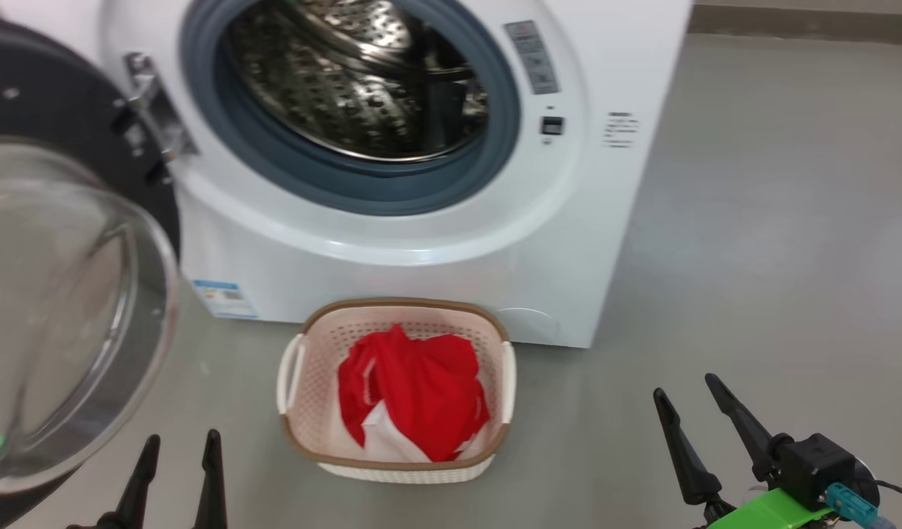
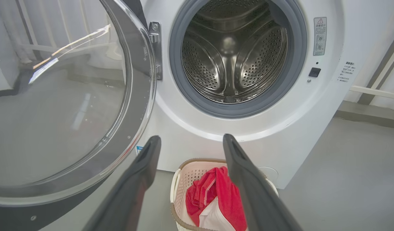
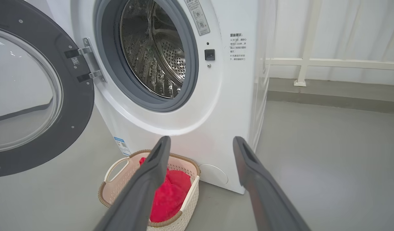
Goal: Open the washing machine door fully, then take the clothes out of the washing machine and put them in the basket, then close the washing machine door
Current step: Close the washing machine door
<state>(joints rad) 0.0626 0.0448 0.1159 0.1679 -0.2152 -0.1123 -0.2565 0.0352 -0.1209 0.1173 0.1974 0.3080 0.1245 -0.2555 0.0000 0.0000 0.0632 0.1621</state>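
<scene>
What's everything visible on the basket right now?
The basket is a small cream plastic tub, rounded-rectangular, with perforated walls, a brown woven-look rim and a loop handle on each side. It stands upright on the grey floor, close in front of the washing machine and below its open drum. Whether it touches the machine can't be told. Red clothes with white panels lie bunched inside, resting against its walls.

Glossy glass door (image 1: 68, 308); shiny perforated steel drum (image 1: 362, 95); plastic basket (image 1: 312, 382); cloth clothes (image 1: 421, 389).
</scene>
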